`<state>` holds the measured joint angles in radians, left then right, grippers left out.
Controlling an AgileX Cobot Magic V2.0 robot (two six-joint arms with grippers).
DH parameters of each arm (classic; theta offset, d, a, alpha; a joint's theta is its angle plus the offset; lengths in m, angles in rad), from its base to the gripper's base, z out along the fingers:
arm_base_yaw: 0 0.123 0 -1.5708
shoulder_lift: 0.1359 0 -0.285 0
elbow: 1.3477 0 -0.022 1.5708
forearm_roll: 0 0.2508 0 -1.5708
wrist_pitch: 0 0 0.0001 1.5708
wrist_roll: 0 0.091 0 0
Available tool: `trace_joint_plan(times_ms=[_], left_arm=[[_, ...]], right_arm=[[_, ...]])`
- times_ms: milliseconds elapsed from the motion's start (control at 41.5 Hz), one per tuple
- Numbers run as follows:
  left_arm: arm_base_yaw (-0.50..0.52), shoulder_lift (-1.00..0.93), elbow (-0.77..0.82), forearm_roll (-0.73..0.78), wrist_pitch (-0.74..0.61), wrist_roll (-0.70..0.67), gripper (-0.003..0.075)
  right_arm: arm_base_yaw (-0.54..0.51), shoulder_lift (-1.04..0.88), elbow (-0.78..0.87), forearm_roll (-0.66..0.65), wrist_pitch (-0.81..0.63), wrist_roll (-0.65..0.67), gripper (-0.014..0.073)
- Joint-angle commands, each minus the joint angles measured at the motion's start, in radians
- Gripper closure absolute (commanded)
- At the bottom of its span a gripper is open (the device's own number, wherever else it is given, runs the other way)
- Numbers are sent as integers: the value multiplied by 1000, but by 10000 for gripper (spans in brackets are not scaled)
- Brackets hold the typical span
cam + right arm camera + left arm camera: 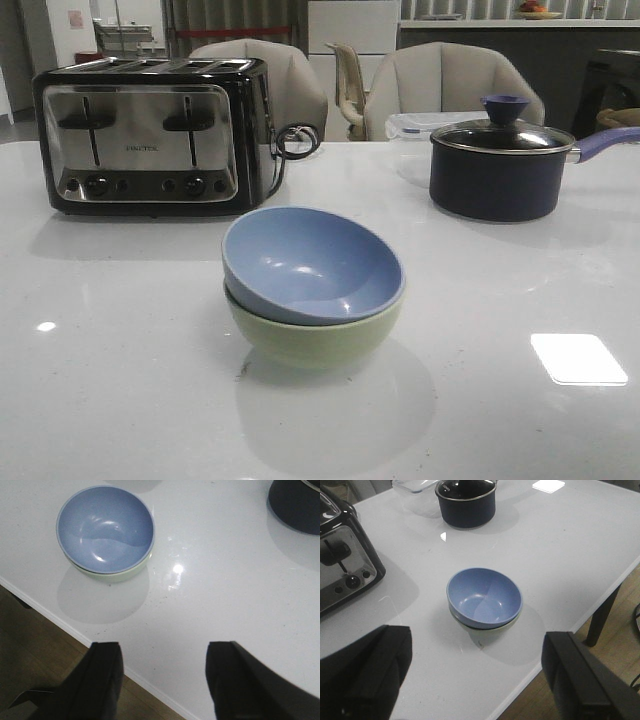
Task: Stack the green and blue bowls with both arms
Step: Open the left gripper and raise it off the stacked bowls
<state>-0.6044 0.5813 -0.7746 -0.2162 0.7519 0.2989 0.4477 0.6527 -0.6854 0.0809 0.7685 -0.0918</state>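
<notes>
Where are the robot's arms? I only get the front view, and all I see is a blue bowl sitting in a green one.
Observer: Both are outside your frame. The left wrist view shows the left tool open and empty, short of the blue bowl.
Operator: And the other arm?
Observer: The right tool is open as well and holds nothing. It hangs over the near edge of the table, apart from the green bowl.
Operator: What lies past that edge?
Observer: A brown wooden floor, and the left wrist view shows a dark table leg.
</notes>
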Motion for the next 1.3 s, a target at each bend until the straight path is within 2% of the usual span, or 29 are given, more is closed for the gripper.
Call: trace_joint_plan(times_ms=[0,193,241,337,361,578,699,747,1277], left_arm=[[-6,-1,-12,-14,-94,-6,137],[-6,-1,-11,-14,-111,-6,143],[-6,-1,-11,-14,-111,-6,166],[-6,-1,-11,-16,-111,-6,258],[-39,-1,-11,-16,-111,-6,281],[-39,-1,-11,-16,-111,-6,502],[-39,-1,-11,-16,-111,-6,591],[-39,-1,-11,-16,-111,-6,624],[-39,-1,-11,-16,-111,-6,622]], right_arm=[[-3,-4,-25,-8,-65,-10,111],[-3,-4,-25,-8,-64,-10,111],[-3,-4,-25,-8,-64,-10,120],[-3,-4,-25,-8,-64,-10,190],[-3,-4,-25,-8,-64,-10,223],[-3,-4,-25,-8,-64,-10,470],[-3,-4,-25,-8,-64,-10,553],[-3,-4,-25,-8,-64,-10,558],[-3,-4,-25,-8,-64,-10,558]])
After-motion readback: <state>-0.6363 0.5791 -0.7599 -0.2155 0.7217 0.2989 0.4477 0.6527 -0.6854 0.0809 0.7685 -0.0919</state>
